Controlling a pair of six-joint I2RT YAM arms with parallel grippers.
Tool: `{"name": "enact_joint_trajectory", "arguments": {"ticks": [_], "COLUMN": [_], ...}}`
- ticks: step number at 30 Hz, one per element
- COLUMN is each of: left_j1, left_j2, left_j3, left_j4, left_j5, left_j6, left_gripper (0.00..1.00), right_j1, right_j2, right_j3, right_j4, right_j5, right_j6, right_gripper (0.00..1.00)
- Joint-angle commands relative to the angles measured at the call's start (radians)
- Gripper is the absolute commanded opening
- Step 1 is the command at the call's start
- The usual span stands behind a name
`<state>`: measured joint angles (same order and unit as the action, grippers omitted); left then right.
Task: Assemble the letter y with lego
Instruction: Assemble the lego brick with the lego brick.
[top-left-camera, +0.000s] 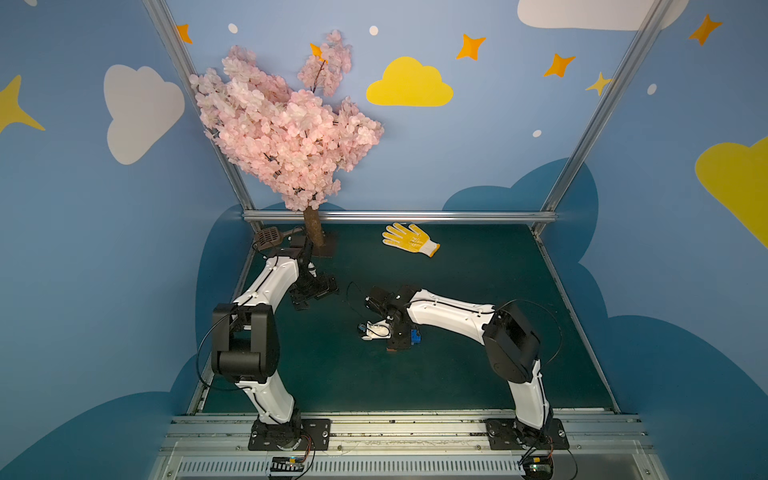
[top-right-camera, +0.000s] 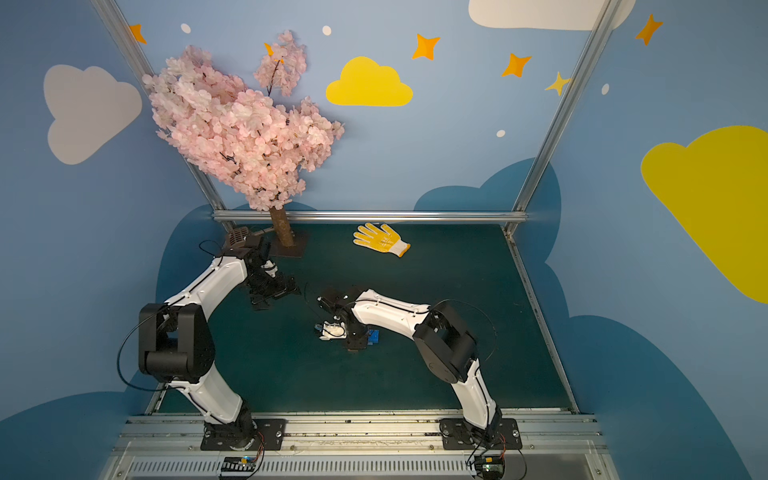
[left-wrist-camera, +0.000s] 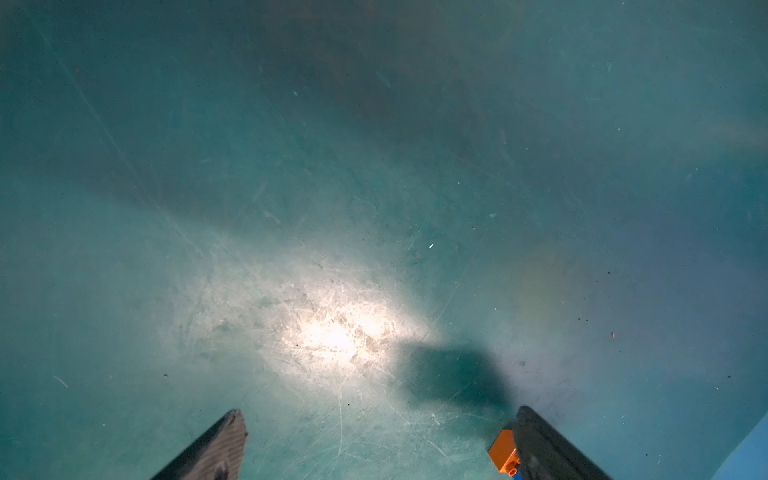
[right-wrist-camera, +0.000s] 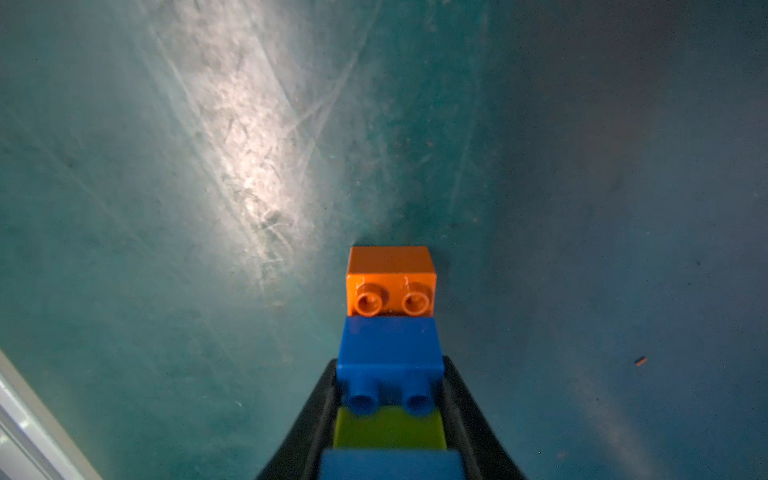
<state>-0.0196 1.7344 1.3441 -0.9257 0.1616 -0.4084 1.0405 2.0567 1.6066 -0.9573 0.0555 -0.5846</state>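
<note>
- Lego letter y (top-left-camera: 415, 336), made of small studded plastic bricks stuck together, is in the right jaws, near the middle of the dark green counter (top-left-camera: 478, 374). In both top views the right arm (top-left-camera: 449, 311) hides most of it.
- The right jaws are partly closed. They squeeze the stem from both sides, along the lime green brick (right-wrist-camera: 390, 428) and the dark blue square brick (right-wrist-camera: 388, 340).
- The stem's long line runs straight out from between these jaws. The small orange brick (right-wrist-camera: 390, 270) is at the far tip, pointing toward the counter. I cannot tell if it touches.
- Another blue brick (right-wrist-camera: 390, 465) sits closest to the right wrist camera. The pink brick is not in sight.
- The left jaws are open as wide as they go and hold nothing. They hang over bare counter, well apart from the y, on the side of the pink blossom tree (top-left-camera: 282, 133).
- A corner of orange and blue peeks past one left finger (left-wrist-camera: 540, 449) in the left wrist view.
- I think the right arm has to make the next move, because it has the y. The left arm (top-left-camera: 266, 286) would have to reach across first.
- No words or brand names can be read on the bricks, or on the yellow dotted glove (top-left-camera: 409, 240) at the back.
</note>
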Motion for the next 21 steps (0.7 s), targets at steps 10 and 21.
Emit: {"name": "enact_joint_trajectory", "arguments": {"ticks": [10,21], "left_j1": [0.006,0.006], "left_j2": [-0.006,-0.003], "left_j3": [-0.008,-0.009], "left_j4": [-0.004,-0.004], "left_j5": [0.009,0.009], "left_j6": [-0.001,-0.002], "left_gripper": [1.00,1.00], "right_j1": [-0.006,-0.008], "right_j2": [0.042,0.071], "right_j3": [0.050,0.068], "right_j4": [-0.063,-0.051], "right_j5": [0.002,-0.011], "right_j6": [-0.008,0.018], "right_gripper": [0.00,0.00]}}
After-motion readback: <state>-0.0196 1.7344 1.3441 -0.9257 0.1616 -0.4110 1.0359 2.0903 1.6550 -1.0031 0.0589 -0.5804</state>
